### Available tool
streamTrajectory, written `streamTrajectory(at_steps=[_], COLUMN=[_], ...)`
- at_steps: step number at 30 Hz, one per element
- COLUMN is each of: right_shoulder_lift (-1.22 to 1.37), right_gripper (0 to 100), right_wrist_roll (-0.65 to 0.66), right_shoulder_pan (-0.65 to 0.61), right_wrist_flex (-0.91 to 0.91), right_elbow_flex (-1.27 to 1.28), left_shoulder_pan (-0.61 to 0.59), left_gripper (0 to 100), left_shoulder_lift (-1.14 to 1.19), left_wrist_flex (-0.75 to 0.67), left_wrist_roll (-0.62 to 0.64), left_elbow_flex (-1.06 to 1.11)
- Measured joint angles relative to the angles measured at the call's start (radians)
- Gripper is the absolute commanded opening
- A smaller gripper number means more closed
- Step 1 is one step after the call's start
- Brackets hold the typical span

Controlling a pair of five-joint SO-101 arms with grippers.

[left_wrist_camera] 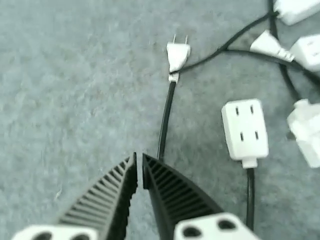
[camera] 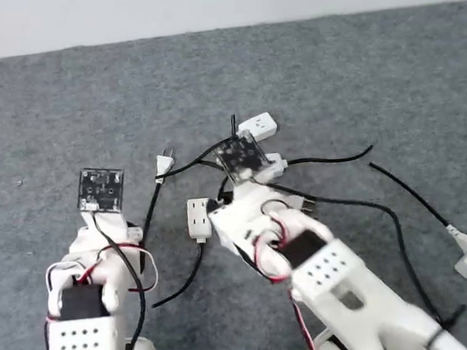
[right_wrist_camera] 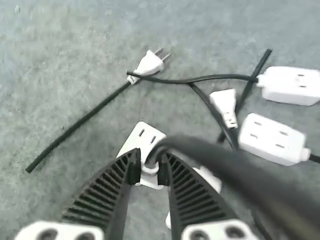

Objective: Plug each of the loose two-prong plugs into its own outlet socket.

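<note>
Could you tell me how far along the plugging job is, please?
Done: nothing; the white two-prong plug lies loose, prongs bare. In hand: the right gripper clamps another white plug at its cord end; the left gripper sits over the plug's black cord. Left: every insertion.

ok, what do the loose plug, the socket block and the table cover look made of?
Loose plug: white moulded plastic, smooth with a slight sheen; two thin prongs, likely metal. Socket block: same glossy white plastic, hard edges, moulded slots. Table cover: grey carpet or felt, matte, fuzzy mottled texture; which one I cannot tell.
</note>
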Motion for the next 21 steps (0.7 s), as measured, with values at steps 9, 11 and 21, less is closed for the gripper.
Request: streamTrajectory(at_steps=[9,11,21], right_shoulder_lift=[0.195,0.219,0.396], right_gripper=[0.7,0.7,0.7], right_wrist_roll=[-0.043,-0.046,-0.091], right_shoulder_pan=[-0.037,-0.043,-0.046], right_wrist_flex=[0.003,-0.002,-0.029], right_elbow_flex=[-0.201,-0.206,-0.315], left_shoulder_pan=[0.0,0.0,0.0], left_gripper=[2,2,2], left_shoulder_lift=[0.207,0.235,0.255], left_wrist_flex=[-0.143,-0.158,-0.189], left_wrist_roll=[0.0,-0.012,-0.018], left_elbow_flex=[0.0,0.0,0.0])
